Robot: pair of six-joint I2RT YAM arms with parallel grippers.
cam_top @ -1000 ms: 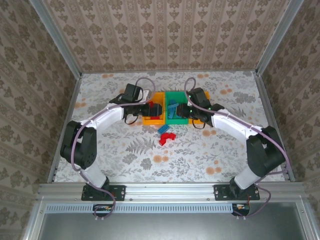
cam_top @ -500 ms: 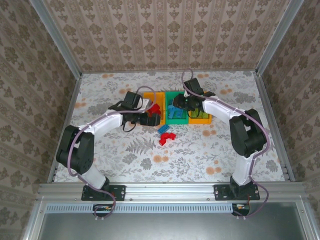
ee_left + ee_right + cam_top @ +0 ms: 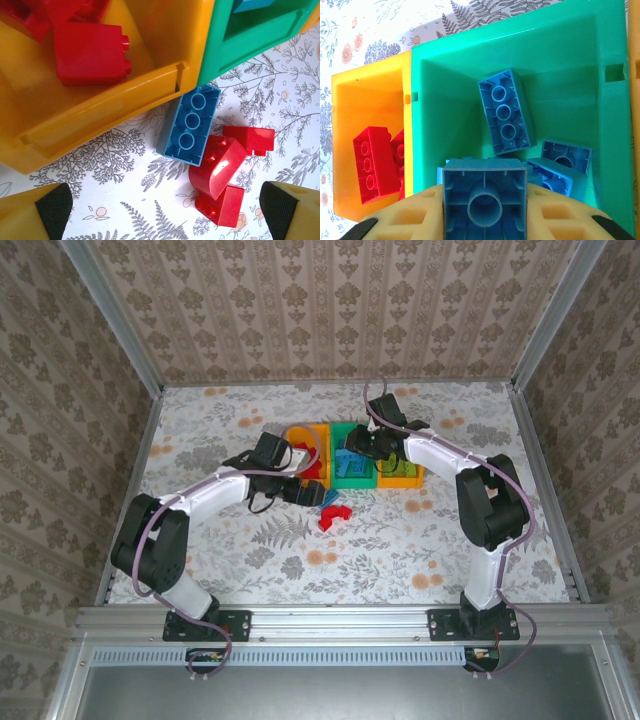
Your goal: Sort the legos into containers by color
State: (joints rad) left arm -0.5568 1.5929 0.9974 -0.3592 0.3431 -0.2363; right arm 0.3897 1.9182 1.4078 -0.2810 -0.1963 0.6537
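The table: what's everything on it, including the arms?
Orange-yellow plastic bin: one, row's left end.
Green plastic bin: one, middle.
Second orange-yellow bin: one, right end.
Red studded plastic bricks: at least two, in left bin.
Blue studded plastic bricks: at least three, in green bin.
Loose blue brick: one, on table before bins.
Loose red bricks: about three, beside it.
Left pincer: open, above loose bricks.
Right pincer: shut on another blue brick, over green bin.

Containers (image 3: 352, 481) side by side (legos (image 3: 370, 162) inside), loose legos (image 3: 220, 170) before them
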